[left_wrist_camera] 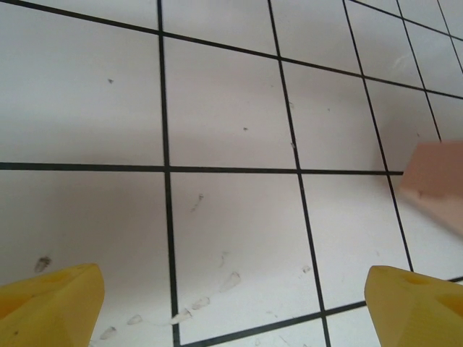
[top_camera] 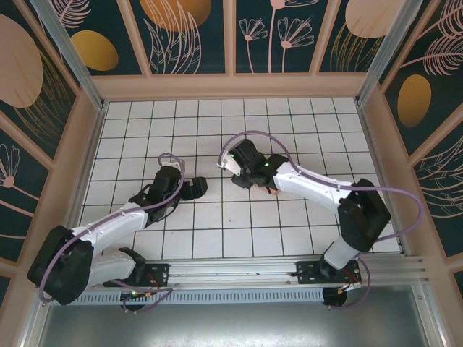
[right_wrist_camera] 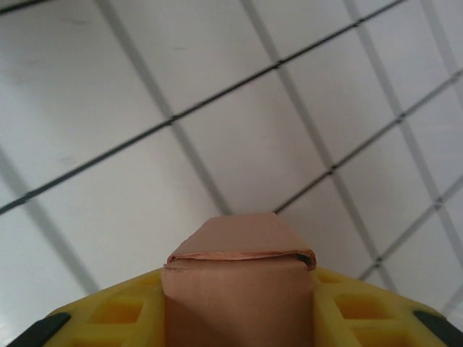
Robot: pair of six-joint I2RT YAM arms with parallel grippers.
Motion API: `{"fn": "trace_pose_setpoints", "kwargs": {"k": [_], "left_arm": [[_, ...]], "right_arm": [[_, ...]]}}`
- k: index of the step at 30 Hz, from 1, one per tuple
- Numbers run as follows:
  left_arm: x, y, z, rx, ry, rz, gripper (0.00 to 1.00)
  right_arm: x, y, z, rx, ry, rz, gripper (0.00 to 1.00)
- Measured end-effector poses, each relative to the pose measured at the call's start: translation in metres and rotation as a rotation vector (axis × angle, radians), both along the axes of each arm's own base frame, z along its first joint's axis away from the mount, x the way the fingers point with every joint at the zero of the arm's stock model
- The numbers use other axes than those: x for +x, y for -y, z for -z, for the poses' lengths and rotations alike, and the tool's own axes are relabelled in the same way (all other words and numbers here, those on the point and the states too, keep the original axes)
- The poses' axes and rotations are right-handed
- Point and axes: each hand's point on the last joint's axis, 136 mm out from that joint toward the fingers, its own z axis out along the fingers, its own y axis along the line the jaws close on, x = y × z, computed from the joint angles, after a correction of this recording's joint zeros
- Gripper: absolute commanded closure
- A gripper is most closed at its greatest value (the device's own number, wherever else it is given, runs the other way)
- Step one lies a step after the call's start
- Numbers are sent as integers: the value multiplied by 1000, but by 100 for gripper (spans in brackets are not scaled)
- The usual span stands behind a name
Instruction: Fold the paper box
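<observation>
We saw the paper box (right_wrist_camera: 239,249), already a small closed salmon-pink block, clamped between the right gripper's (right_wrist_camera: 239,314) yellow fingers over the grid table (right_wrist_camera: 239,144). We judged the folding nearly done; next it needed a firm seam press or a setting-down. The left gripper (left_wrist_camera: 231,311) hung wide open and empty nearby.
</observation>
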Motion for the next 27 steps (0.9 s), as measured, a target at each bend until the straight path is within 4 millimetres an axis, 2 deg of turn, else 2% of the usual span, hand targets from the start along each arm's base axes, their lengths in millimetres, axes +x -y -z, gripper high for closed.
{"fn": "trace_pose_setpoints", "kwargs": {"k": [4, 6, 9, 12, 13, 15, 16, 18, 23, 25, 27], "left_arm": [[3, -2, -2, -7, 9, -9, 7], [2, -2, -2, -9, 13, -9, 7], [-2, -6, -1, -10, 18, -13, 6], [-6, -9, -3, -10, 31, -20, 4], [-5, -10, -4, -10, 38, -24, 3], [-5, -12, -7, -11, 50, -31, 3], [-5, -12, -9, -12, 56, -34, 2], [-4, -14, -11, -11, 64, -40, 2], [-3, -16, -13, -5, 75, -54, 2], [-2, -16, -14, -6, 80, -57, 1], [0, -16, -16, -11, 89, -58, 1]], "right_arm": [[45, 5, 2, -107, 147, 80, 63], [65, 7, 12, -169, 200, 112, 63], [81, 10, 32, -235, 238, 131, 63], [93, 10, 43, -280, 281, 136, 61], [95, 9, 43, -278, 295, 138, 56], [98, 6, 41, -268, 311, 137, 28], [99, 4, 40, -262, 316, 135, 17], [100, 0, 39, -239, 316, 127, 8], [86, -14, 36, -111, 255, 81, 3], [78, -16, 25, -26, 230, 78, 4], [70, -14, 7, 103, 208, 104, 4]]}}
